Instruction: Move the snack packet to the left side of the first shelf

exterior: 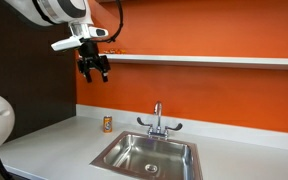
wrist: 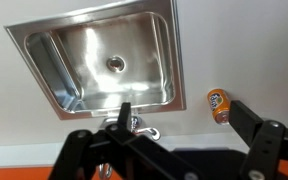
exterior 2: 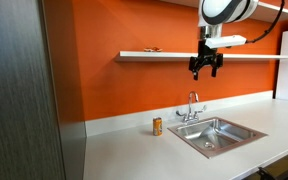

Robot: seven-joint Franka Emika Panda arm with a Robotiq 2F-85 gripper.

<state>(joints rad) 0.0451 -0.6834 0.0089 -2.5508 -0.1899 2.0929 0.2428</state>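
Wall (exterior 2: 104, 85) of flat orange fills the back of both exterior views, with a grey countertop (exterior 2: 114, 150) running along its foot. The first shelf (exterior 2: 254, 56) is a thin white board high on that wall. A steel sink (exterior 2: 216, 135) is set into the counter, and the wrist view looks straight down into its basin. The white arm (exterior 2: 229, 10) comes in from the top of the frame and hangs the gripper (exterior 2: 206, 72) in the air at about shelf height, well above the counter. Its claw is spread wide and empty — in the wrist view the two dark fingers (wrist: 246, 115) stand far apart with nothing between them. A chrome faucet (exterior 2: 192, 105) stands at the back of the sink. A small upright can (exterior 2: 157, 125) stands on the counter beside the sink, near the wall. The snack packet (exterior 2: 152, 49) lies flat on the shelf near the end closest to the dark wood-grain panel (exterior 2: 19, 90) — clear of the gripper.
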